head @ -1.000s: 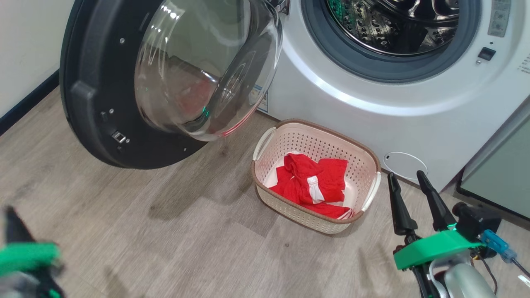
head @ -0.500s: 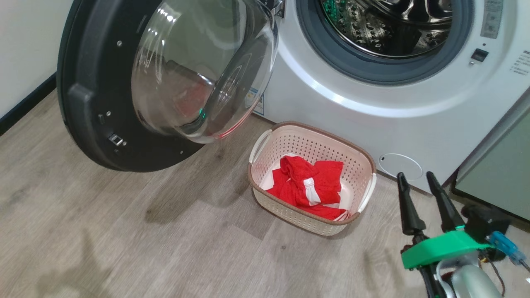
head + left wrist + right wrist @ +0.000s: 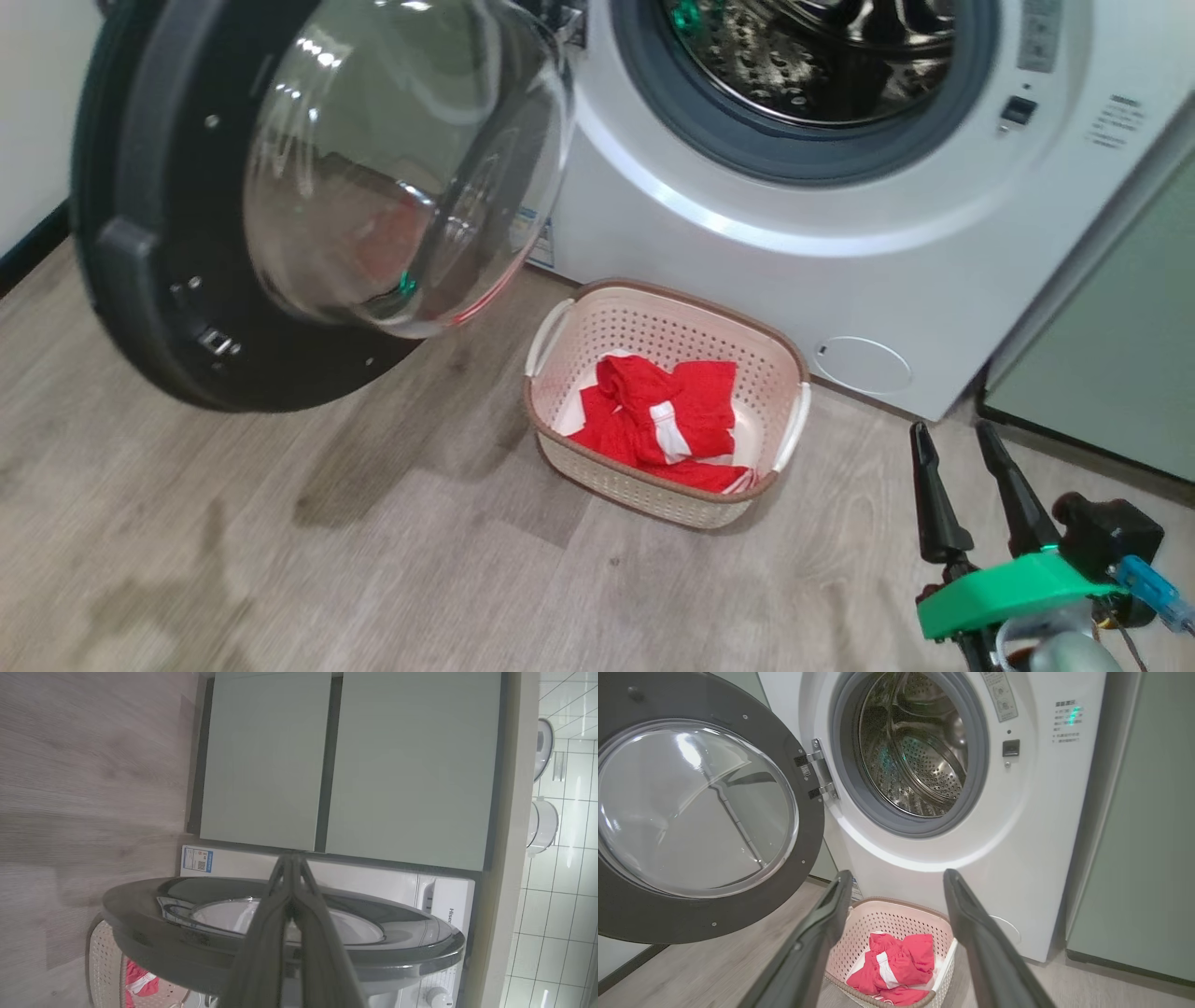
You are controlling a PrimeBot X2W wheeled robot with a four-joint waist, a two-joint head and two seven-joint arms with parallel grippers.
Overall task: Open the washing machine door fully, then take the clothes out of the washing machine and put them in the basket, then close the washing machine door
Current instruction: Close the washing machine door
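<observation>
The washing machine door [image 3: 140,187] stands swung open at the left, its clear bowl window bulging toward me. The washing machine [image 3: 840,233] shows its grey ring and a steel drum [image 3: 920,765] with no fabric visible inside. On the floor before it sits the basket [image 3: 653,294], holding the red clothes [image 3: 663,420] with a white stripe. My right gripper [image 3: 952,431] is open and empty, low at the right of the basket; in its wrist view [image 3: 896,875] it points over the basket [image 3: 896,910]. My left gripper [image 3: 292,856] is shut and empty, beside the door's outer rim [image 3: 397,952].
Pale green cabinet doors [image 3: 1111,355] stand right of the washer and appear again in the left wrist view [image 3: 266,760]. A white wall with a dark skirting [image 3: 28,243] runs behind the open door. Wooden floor [image 3: 327,560] spreads in front.
The head camera has shifted, so the whole scene slid left and down. My left gripper, blurred at the lower left a second ago, has left the head view. The clothes lie unchanged in the basket.
</observation>
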